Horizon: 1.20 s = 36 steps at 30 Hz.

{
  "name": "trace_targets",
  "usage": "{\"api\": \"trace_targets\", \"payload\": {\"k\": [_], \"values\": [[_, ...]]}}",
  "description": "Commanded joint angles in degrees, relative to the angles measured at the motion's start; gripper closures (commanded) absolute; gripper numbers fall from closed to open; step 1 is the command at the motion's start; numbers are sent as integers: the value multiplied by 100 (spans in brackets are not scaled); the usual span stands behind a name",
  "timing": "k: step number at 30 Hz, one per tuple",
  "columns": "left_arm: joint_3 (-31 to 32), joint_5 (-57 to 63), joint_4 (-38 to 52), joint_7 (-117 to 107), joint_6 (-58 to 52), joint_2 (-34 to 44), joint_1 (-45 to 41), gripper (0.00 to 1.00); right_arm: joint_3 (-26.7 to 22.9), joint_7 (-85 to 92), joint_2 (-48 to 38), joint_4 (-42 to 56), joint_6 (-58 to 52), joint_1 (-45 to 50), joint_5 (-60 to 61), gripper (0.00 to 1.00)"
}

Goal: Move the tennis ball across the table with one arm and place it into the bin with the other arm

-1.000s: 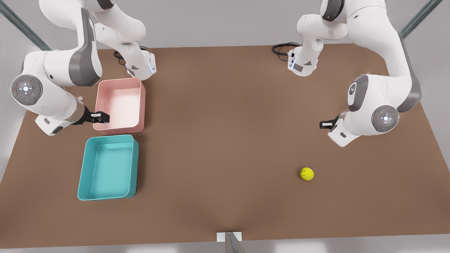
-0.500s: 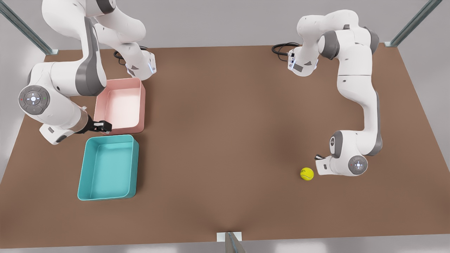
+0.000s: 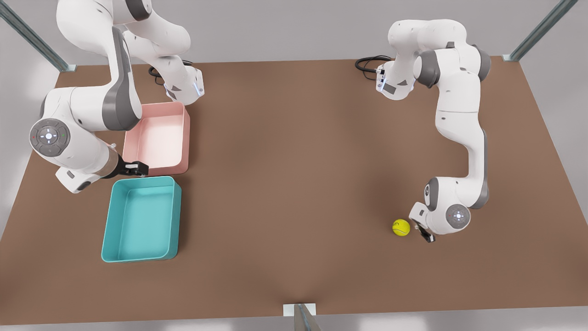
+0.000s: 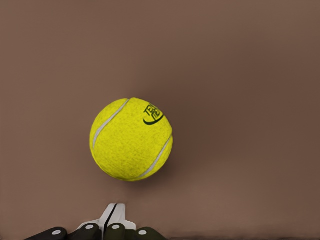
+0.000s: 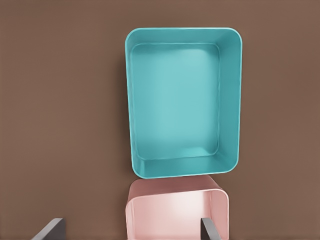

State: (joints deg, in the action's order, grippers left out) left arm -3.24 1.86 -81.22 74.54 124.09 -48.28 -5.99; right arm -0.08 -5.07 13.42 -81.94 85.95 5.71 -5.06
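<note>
The yellow-green tennis ball (image 3: 401, 227) rests on the brown table toward the front view's right. My left gripper (image 3: 426, 235) is low over the table just to the front view's right of the ball, apart from it. In the left wrist view the ball (image 4: 131, 139) lies a short way beyond that gripper (image 4: 114, 220), whose fingers are shut together with nothing in them. My right gripper (image 3: 137, 169) hovers at the front view's left, over the near edge of the pink bin (image 3: 186, 138) where it meets the teal bin (image 3: 142, 180). The right gripper (image 5: 130, 223) is open and empty.
The teal bin (image 5: 182, 31) and the pink bin (image 5: 175, 192) stand side by side, both empty. Two arm bases with black cables (image 3: 367, 64) stand at the table's far edge. A metal post (image 3: 301, 317) stands at the front edge. Bare table lies between ball and bins.
The left arm swung down and toward the front edge, bringing its gripper low beside the ball. The right gripper drifted slightly toward the teal bin. The ball stayed put.
</note>
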Motion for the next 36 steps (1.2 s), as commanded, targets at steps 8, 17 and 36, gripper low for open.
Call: {"api": "trace_targets", "payload": {"k": [8, 17, 36], "values": [[8, -89, 335, -4139, -271, 381, -1510, 79, -1, -20, 12, 3, 1, 0, -4, 0], [-159, -142, 141, -5266, -1474, 899, -1773, 79, -1, -11, 20, -6, -8, 0, -4, 0], [-370, -739, 730, -9388, -5606, 2912, -798, 0, 26, -1601, 2929, 1910, 2364, 1538, 304, 0]]}}
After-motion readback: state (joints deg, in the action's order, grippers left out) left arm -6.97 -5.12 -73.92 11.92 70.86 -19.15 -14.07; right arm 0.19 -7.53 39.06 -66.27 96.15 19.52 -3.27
